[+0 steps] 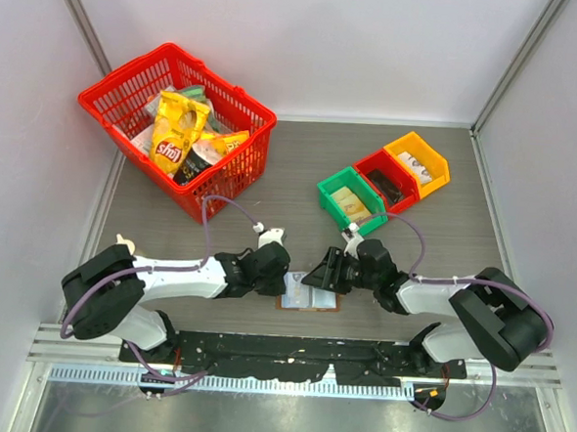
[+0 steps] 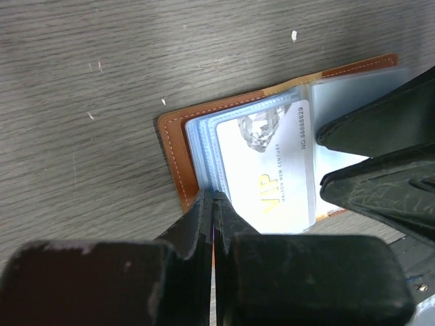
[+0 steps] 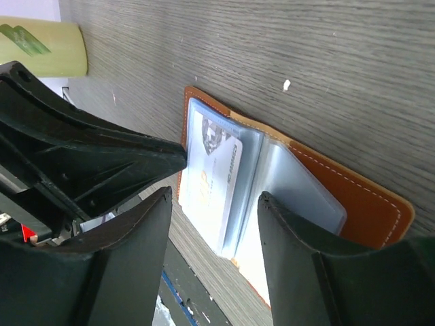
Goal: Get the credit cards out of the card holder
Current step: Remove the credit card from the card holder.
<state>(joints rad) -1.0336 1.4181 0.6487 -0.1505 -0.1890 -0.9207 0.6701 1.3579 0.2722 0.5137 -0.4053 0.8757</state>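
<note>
Where the holder [image 1: 309, 299] lay: near centre of the table [image 1: 301, 168], open, sleeves up, between both grippers.
Card [image 2: 279, 170]: white, gold lettering, inside a clear sleeve; others could not be made out.
Handling: judged light, stiff and slick; sleeves floppy; holder likely to slide unless pinned.
Hold point: judged best at the card's exposed short edge, at the sleeve mouth.
Left gripper [image 2: 214, 204]: closed tight at the holder's near left corner; whether it pinched a sleeve could not be told.
Right gripper [image 3: 216, 197]: wide, straddling the sleeves, nothing held.
Basket [image 1: 233, 169]: far left; held snack bags [image 1: 176, 136].
Green bin [image 1: 327, 192]: far right; held a tan flat item.
Red bin [image 1: 370, 158]: dark item.
Orange bin [image 1: 416, 141]: pale item.
</note>
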